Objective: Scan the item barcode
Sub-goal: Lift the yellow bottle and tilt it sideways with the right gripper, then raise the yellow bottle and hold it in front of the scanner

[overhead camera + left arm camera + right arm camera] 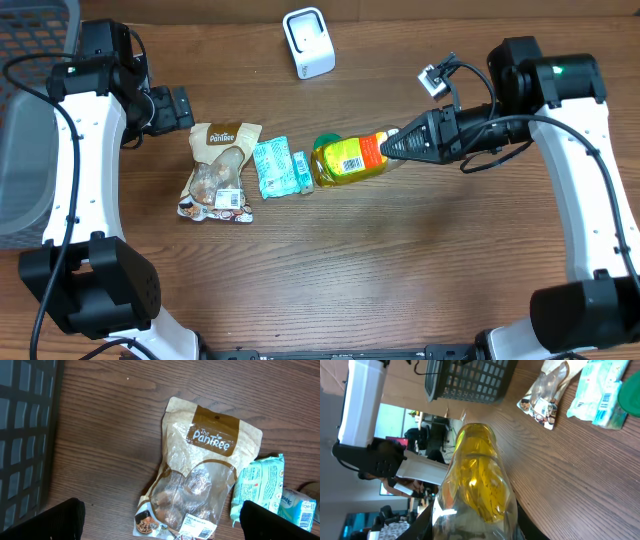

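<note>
My right gripper point(395, 143) is shut on the neck end of a yellow bottle point(348, 158) with a green cap and a red and yellow label, held on its side well above the table. In the right wrist view the bottle point(475, 480) fills the space between the black fingers point(422, 521). The white barcode scanner point(308, 42) stands at the table's far edge, well apart from the bottle. My left gripper point(180, 108) hangs open over the table at the left, its jaws wide and up in the air near a snack pouch point(200, 475) without touching it.
The brown snack pouch point(215, 170), a teal wipes pack point(270, 167) and a small teal box point(302, 172) lie in a row left of the bottle. A dark mesh basket point(30, 120) sits at the far left edge.
</note>
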Controlling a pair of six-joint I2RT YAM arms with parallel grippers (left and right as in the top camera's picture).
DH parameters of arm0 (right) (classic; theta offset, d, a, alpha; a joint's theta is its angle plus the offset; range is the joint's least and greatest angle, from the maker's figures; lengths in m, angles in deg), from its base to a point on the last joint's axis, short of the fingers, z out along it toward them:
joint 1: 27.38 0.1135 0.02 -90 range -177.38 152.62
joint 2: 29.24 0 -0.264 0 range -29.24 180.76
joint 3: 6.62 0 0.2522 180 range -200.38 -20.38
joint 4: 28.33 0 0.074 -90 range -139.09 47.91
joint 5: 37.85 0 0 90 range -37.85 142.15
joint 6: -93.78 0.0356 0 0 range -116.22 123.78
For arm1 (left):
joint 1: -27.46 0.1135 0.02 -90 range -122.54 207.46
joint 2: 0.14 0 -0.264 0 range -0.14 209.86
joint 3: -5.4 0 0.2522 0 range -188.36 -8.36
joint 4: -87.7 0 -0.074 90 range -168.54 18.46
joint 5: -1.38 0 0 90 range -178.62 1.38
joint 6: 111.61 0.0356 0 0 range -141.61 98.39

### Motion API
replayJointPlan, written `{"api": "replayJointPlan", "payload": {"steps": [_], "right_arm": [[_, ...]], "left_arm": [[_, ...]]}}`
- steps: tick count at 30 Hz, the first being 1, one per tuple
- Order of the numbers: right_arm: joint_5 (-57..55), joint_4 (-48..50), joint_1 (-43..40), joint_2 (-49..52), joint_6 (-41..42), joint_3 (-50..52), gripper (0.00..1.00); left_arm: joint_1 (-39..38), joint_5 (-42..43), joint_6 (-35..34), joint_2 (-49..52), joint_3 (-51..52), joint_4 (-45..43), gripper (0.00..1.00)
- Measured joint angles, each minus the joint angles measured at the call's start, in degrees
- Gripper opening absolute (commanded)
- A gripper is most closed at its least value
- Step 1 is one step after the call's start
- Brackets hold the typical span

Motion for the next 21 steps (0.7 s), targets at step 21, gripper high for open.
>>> {"api": "replayJointPlan", "payload": {"steps": [21], "right_arm": [[-29.2, 36.1, 4.1, -3.0, 22.2, -0.2, 0.04]], "left_arm": [[0.0, 0.0, 0.0, 0.0, 0.0, 0.0, 1.0]]}}
